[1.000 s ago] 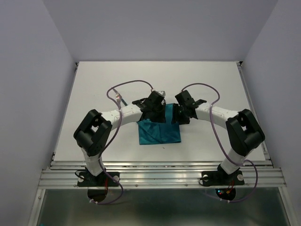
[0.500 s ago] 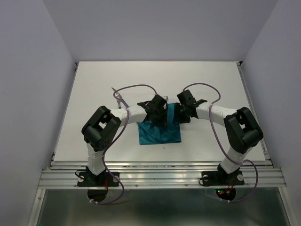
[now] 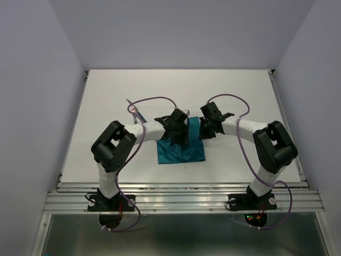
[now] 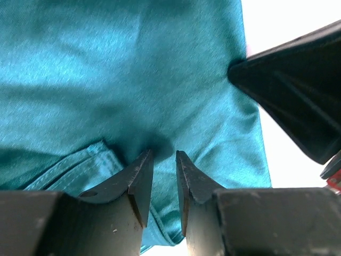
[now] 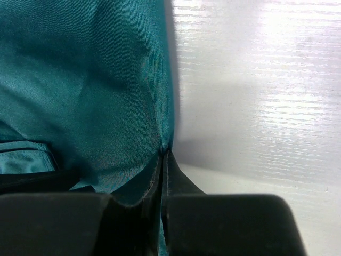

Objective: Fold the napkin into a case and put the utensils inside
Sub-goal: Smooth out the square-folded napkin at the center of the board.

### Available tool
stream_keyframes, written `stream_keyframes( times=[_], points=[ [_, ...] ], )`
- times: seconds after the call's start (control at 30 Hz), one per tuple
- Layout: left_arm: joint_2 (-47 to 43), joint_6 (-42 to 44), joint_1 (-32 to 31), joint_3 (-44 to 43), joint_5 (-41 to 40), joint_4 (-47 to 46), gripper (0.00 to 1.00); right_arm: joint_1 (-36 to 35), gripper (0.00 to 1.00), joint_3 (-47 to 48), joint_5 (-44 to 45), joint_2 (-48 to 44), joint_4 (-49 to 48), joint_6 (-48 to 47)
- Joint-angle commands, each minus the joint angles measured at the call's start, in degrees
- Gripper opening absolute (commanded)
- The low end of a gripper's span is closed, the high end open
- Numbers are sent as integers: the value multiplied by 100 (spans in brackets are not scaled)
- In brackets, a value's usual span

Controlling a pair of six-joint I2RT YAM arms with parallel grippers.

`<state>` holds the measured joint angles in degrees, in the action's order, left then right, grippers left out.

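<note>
A teal-green cloth napkin (image 3: 181,152), glossy and wrinkled, folded into a rough rectangle, at the middle of the white table (image 3: 106,96)

The left arm (image 3: 139,131) and right arm (image 3: 242,128) match: smooth white shells on the links behind the jaws, broken by bulky black joint housings. A thin purple cable (image 3: 154,97) loops back from each wrist. Farthest from the jaws, each arm ends in a black base plate (image 3: 112,203). The left gripper (image 4: 164,154) and right gripper (image 5: 162,156) carry matt black, wedge-shaped fingers (image 4: 136,181) tapering to thin tips, with blocky roots.
</note>
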<state>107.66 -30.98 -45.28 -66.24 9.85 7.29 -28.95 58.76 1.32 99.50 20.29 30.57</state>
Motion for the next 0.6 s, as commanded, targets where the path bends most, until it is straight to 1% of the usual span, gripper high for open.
stream_keyframes(
  times=[0.0, 0.27, 0.57],
  points=[
    [-315, 145, -34, 321, -176, 273, 35, 74, 1, -40, 368, 69, -193, 98],
    [-754, 154, -34, 945, -281, 475, 34, 135, 1, -102, 667, 166, -193, 379],
    [-1992, -48, -34, 1850, -334, 1134, 34, 188, 1, -93, 799, 201, -184, 503]
  ],
)
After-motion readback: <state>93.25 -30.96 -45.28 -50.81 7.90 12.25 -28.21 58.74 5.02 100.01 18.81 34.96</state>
